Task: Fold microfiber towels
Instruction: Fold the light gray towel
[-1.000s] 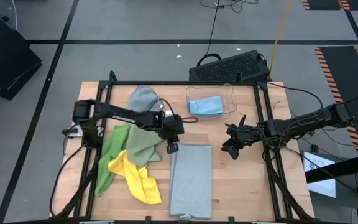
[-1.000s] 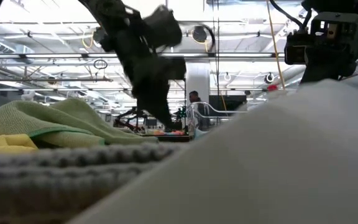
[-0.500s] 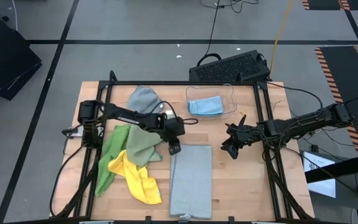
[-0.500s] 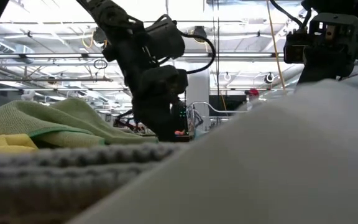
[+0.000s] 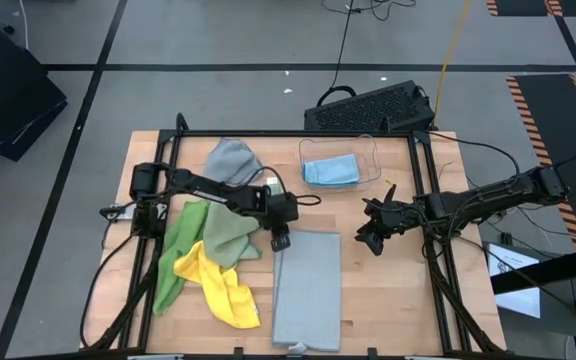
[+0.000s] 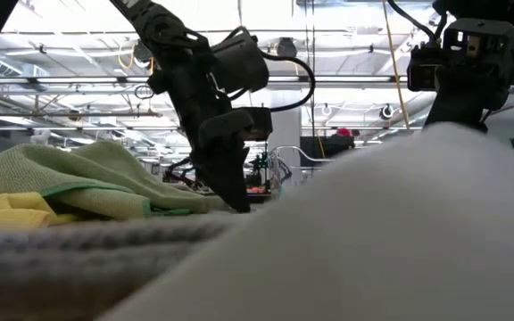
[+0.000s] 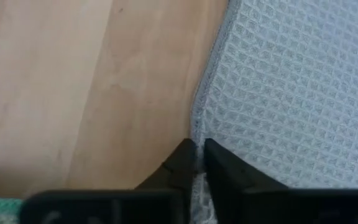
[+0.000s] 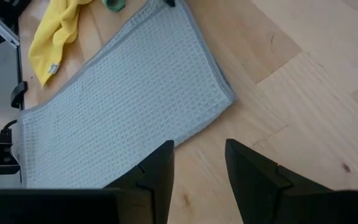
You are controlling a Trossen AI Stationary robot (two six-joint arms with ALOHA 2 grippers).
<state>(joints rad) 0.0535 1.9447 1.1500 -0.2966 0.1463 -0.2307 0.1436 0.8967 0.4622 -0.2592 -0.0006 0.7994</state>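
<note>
The left gripper (image 5: 279, 241) is down at the far left corner of the folded grey towel (image 5: 306, 290), and in the left wrist view its two dark fingers (image 7: 180, 163) are pressed together on the towel's edge, so it is clenched on the cloth; the fingertips themselves are not covered by the fabric there. This grey towel lies as a long rectangle in the middle of the wooden table (image 5: 388, 300), and its near end is just short of the table's front edge in the high view. The right gripper (image 5: 371, 238) hangs just beside the towel's far right corner without touching it, and its fingers (image 8: 156, 167) stand apart, released. To the left of the left gripper is a pile of the sage green towel (image 5: 227, 232), the bright green towel (image 5: 176, 250) and the yellow towel (image 5: 223, 288), which overlap, so their full shapes are hidden. A second grey towel (image 5: 230, 158) lies crumpled at the far side, partly under the left arm. The light blue towel (image 5: 331, 172) sits inside the clear bin (image 5: 372, 150). In the low view the near towel fills the foreground and is hard to make out.
</note>
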